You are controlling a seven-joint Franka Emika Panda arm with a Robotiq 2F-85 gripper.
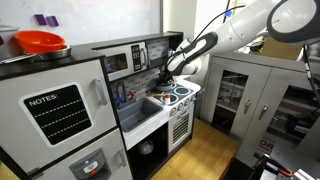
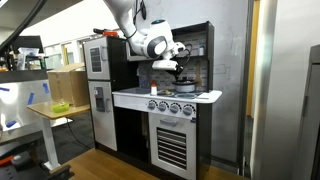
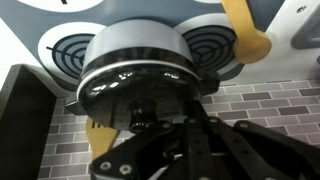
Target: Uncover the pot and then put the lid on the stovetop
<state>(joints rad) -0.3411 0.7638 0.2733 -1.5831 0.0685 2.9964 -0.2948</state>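
Observation:
The small silvery-grey pot (image 3: 135, 45) stands on the blue-grey stovetop (image 3: 40, 40) between two white burner rings, with its dark glossy lid (image 3: 125, 92) on it. In the wrist view my gripper (image 3: 165, 140) sits right over the lid, its dark fingers shut at the lid's knob. The fingertips are too close together to be gripping it. In both exterior views the gripper (image 1: 165, 72) (image 2: 171, 68) hangs just above the stovetop (image 1: 183, 93) (image 2: 180, 95).
A yellow utensil (image 3: 245, 35) lies on the stove beside the pot. A grey brick backsplash (image 3: 265, 105) stands behind it. The sink basin (image 1: 135, 112) is beside the stove, a microwave (image 1: 125, 60) sits above, and a red-orange bowl (image 1: 40, 42) rests on the fridge top.

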